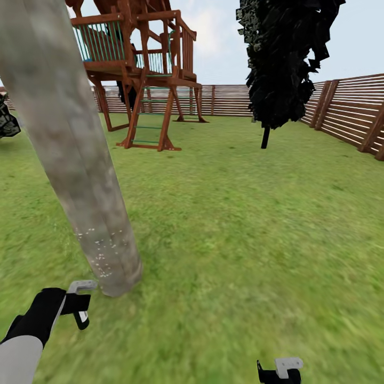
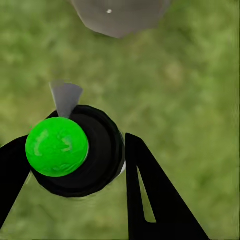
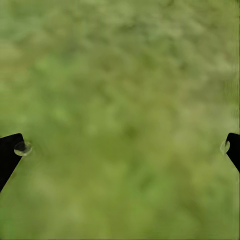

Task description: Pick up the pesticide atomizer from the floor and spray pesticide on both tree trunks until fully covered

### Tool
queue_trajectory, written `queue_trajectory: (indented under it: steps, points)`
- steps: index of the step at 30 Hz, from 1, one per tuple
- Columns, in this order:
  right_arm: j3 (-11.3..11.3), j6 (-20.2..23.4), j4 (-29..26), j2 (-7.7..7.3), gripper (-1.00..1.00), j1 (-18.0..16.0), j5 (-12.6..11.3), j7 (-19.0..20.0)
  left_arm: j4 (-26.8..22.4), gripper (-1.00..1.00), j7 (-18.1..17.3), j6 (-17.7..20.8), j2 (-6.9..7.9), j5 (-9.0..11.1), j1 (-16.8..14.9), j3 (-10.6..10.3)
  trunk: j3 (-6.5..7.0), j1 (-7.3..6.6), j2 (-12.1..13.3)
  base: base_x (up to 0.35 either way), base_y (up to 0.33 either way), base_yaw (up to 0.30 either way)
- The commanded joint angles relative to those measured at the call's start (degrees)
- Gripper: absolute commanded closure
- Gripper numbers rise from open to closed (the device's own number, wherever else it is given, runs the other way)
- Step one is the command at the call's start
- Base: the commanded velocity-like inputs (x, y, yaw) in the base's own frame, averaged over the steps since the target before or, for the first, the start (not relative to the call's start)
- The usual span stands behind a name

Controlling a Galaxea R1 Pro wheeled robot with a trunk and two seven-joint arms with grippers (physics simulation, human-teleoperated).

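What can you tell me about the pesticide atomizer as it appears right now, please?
The pesticide atomizer sits between the fingers of the left gripper, which is closed on it. The left wrist view looks down on its round black body, a bright green ball-like part and a pale grey nozzle pointing toward the base of the tree trunk. In the head view it sits close to the trunk's foot, where whitish speckles show.

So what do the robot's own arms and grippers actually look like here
The left arm has a pale grey-white forearm shell ending in a black wrist. The left gripper is black with a light grey bracket-like piece on top. In the left wrist view its fingers are flat black wedges with a slot cut through. The right gripper matches: black with a grey piece. No cables or markings visible.
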Motion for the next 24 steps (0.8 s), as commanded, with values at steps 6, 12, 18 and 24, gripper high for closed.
queue_trajectory:
  steps: [6, 12, 18, 24]
  points:
    - [0.0, 0.0, 0.0, 0.0, -1.0, 0.0, 0.0, 0.0, -0.1, 1.0, 0.1, 0.0, 0.03, -0.1, 0.0, 0.0, 0.0, 0.0, 0.0, 0.278, 0.231, 0.0]
    - [0.0, 0.0, 0.0, 0.0, -1.0, 0.0, 0.0, 0.0, -0.1, 1.0, -0.6, 0.1, 0.88, -0.1, 0.1, 0.3, 0.0, 0.0, 0.0, 0.035, 0.134, 0.0]
    - [0.0, 0.0, 0.0, 0.0, -1.0, 0.0, 0.0, 0.0, -0.2, 1.0, -0.8, -10.5, 0.75, 0.1, 2.1, 7.0, 0.0, 0.0, 0.0, 0.0, 0.0, 0.13]
    - [0.0, 0.0, 0.1, 0.0, -1.0, 0.0, 0.0, 0.0, -0.2, 1.0, -11.8, -11.8, 0.49, -4.0, 3.0, 6.6, 0.0, 0.0, 0.0, 0.0, 0.0, 0.03]
